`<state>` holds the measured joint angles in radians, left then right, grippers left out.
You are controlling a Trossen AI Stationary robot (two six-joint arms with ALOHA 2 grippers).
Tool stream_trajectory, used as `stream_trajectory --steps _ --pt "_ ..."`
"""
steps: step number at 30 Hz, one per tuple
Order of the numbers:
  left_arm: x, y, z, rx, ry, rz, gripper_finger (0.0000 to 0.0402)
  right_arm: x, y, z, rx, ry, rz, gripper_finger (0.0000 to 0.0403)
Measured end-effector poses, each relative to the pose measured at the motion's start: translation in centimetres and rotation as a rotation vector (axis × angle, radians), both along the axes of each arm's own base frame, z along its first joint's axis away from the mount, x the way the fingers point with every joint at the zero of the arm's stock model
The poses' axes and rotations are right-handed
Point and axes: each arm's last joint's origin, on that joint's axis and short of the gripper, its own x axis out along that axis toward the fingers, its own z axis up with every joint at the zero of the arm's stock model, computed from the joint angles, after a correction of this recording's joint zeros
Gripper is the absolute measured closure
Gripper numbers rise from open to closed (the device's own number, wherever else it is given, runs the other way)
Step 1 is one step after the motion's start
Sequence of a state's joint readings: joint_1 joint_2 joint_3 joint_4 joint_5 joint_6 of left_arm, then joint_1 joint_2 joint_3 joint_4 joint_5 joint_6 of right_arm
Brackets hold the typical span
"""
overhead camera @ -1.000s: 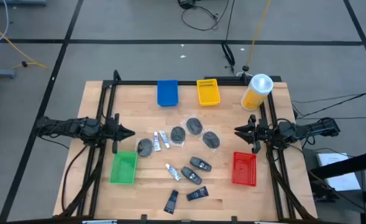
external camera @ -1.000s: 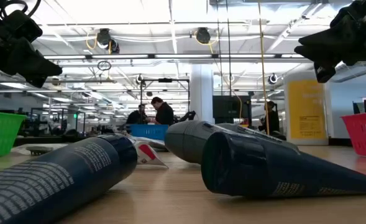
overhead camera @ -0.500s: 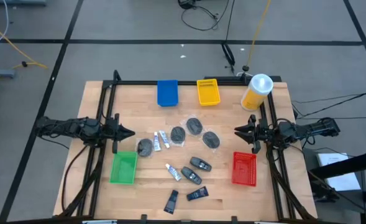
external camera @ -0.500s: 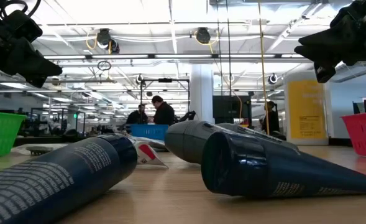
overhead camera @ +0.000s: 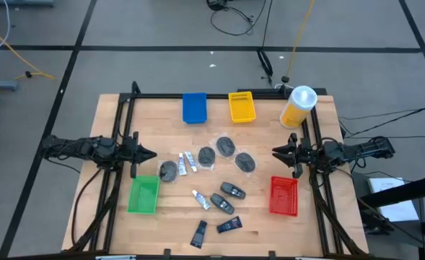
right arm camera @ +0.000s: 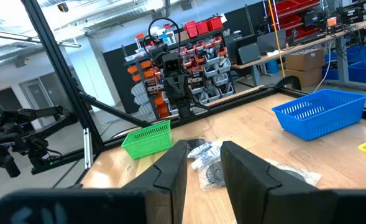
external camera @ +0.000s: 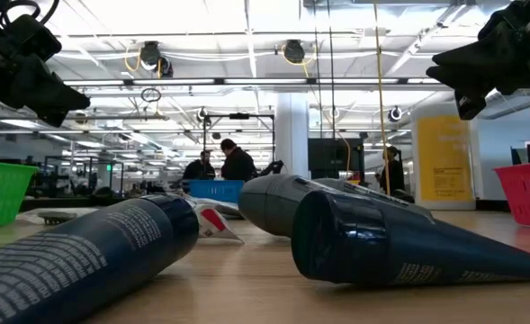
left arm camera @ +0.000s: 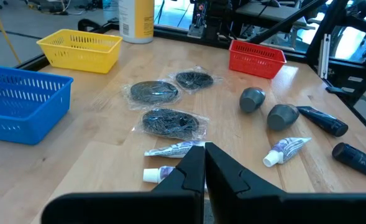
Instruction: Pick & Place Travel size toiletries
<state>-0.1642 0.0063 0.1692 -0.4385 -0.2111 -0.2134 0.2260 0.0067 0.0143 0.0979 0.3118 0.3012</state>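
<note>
The travel size toiletries lie loose on the middle of the wooden table: dark round discs in clear wrap (overhead camera: 226,146), small white tubes (overhead camera: 188,162), black oval pieces (overhead camera: 233,190) and dark flat tubes (overhead camera: 198,233) nearest the front edge. My left gripper (overhead camera: 149,153) hovers shut over the table's left side, pointing toward the items, well short of them. My right gripper (overhead camera: 277,152) hovers over the right side, facing them, its fingers (right arm camera: 170,171) a little apart with nothing between. In the left wrist view the shut gripper (left arm camera: 204,165) points at the discs (left arm camera: 170,121) and white tubes (left arm camera: 170,150).
Four small trays stand around the items: blue (overhead camera: 194,107) and yellow (overhead camera: 242,106) at the back, green (overhead camera: 143,195) at front left, red (overhead camera: 283,196) at front right. A big yellow bottle (overhead camera: 297,106) stands at the back right corner. People show far off in the room (external camera: 233,162).
</note>
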Motion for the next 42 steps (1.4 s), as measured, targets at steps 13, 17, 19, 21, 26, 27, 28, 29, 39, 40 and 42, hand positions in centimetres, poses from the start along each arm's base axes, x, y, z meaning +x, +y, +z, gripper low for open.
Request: stream_trajectory --steps 13,17,19,21,26,27,28,29,39,40,42 --pt "0.0 0.0 0.0 0.000 0.000 0.000 0.0391 -0.3 -0.1 1.8 0.245 -0.202 0.030 0.0314" --pt "0.0 0.0 0.0 0.000 0.000 0.000 0.0391 -0.6 -0.3 2.6 0.209 -0.292 -0.029 0.0314" --pt "0.0 0.0 0.0 0.000 0.000 0.000 0.0391 -0.9 -0.5 3.3 0.213 -0.364 -0.084 0.0314" --pt "0.0 0.0 0.0 0.000 0.000 0.000 0.0392 -1.3 -0.8 4.0 0.226 -0.442 -0.152 0.0314" --pt "0.0 0.1 0.0 0.092 0.002 -0.005 0.0391 -2.0 -1.3 5.1 0.160 -0.530 -0.310 0.0314" --pt "0.0 0.1 0.1 0.124 -0.006 -0.007 0.0391 -1.9 -1.3 5.2 0.150 -0.529 -0.324 0.0314" --pt "0.1 0.1 0.3 0.146 -0.018 -0.012 0.0392 -1.8 -1.3 5.2 0.149 -0.526 -0.333 0.0314" --pt "0.1 0.1 0.4 0.161 -0.032 -0.016 0.0391 -1.7 -1.2 5.2 0.145 -0.515 -0.334 0.0314" --pt "0.3 0.0 1.7 0.175 -0.168 -0.011 0.0392 1.4 -0.5 9.4 0.009 -0.369 -0.352 0.0314" --pt "0.3 0.0 2.1 0.157 -0.210 -0.005 0.0391 1.8 -0.4 9.8 -0.010 -0.354 -0.348 0.0314" --pt "0.3 0.0 2.8 0.082 -0.278 0.009 0.0392 2.6 -0.2 10.6 -0.044 -0.311 -0.334 0.0314"
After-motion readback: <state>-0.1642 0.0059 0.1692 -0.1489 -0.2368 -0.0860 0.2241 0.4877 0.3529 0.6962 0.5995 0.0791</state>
